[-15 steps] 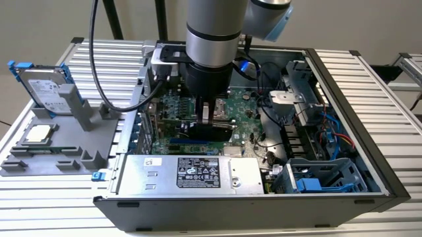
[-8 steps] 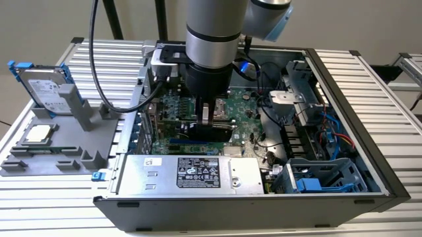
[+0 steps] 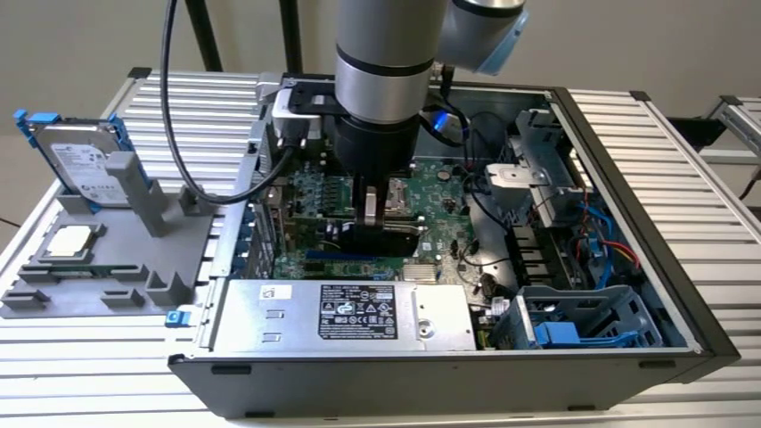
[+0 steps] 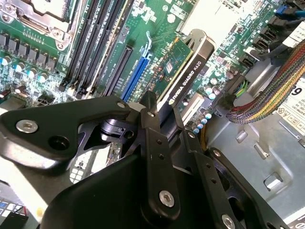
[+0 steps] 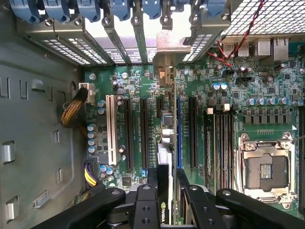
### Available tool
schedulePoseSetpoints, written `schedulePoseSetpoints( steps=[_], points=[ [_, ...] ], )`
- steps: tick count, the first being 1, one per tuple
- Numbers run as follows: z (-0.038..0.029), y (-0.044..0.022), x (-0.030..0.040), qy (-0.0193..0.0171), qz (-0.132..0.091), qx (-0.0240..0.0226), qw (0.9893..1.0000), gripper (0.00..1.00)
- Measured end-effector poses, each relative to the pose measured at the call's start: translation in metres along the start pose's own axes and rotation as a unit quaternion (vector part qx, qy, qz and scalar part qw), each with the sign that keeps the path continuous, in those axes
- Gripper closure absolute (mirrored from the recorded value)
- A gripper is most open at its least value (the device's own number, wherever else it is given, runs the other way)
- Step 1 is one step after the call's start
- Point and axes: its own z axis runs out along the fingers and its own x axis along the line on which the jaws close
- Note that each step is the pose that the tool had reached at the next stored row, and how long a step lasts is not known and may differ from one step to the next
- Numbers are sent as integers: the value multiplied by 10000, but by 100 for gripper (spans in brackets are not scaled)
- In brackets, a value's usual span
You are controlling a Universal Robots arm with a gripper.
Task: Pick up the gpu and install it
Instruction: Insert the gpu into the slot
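We take the open computer case (image 3: 666,223) as our landmark and go from the exterior view's left to its right. Outside the case, on the exterior view's left, a grey fixture tray (image 3: 84,285) sits on the slatted tabletop (image 3: 666,134). The tray carries a silver hard drive (image 3: 77,165) with blue rails, stood on edge, and a small square CPU chip (image 3: 66,242) lying flat.

Inside the case the arm (image 3: 380,53) comes straight down over the green motherboard (image 3: 446,201). The gripper (image 3: 387,227) is closed on the gpu (image 3: 405,234), which we see edge-on between its fingers, low over the board.

In the second wrist view the gripper (image 4: 164,121) fingers clamp both faces of the gpu (image 4: 190,62), with the card's black shroud edge facing the camera, just over the blue expansion slot (image 4: 135,76). In the first wrist view the gpu (image 5: 164,167) lines up along the blue slot (image 5: 179,138), its far end pointing at the case's rear bracket openings (image 5: 143,33). We cannot tell if the card's edge connector is touching the slot.

At the front of the case sits the silver power supply (image 3: 345,312), and beside it on the exterior view's right the grey drive cage (image 3: 583,325).
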Motion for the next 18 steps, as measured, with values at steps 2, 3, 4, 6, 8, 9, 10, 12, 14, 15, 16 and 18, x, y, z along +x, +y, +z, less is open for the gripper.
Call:
schedulePoseSetpoints(
  steps=[2,3,4,6,8,9,10,12,14,15,16,18],
  points=[
    [0,0,8,0,0,0,10000,100],
    [1,2,10,0,0,0,10000,100],
    [2,6,12,-1,0,0,10000,100],
    [3,15,17,0,0,0,10000,100],
    [5,39,20,0,0,0,10000,100],
    [5,48,21,0,0,0,10000,100],
    [7,57,21,0,0,0,10000,100],
    [11,73,19,-5,0,1,10000,100],
    [17,75,6,-12,0,0,10000,100],
    [20,75,-5,-13,-1,1,10000,100],
    [25,76,-20,-14,0,1,10000,100],
    [28,78,-42,-13,0,0,10000,100]
  ],
)
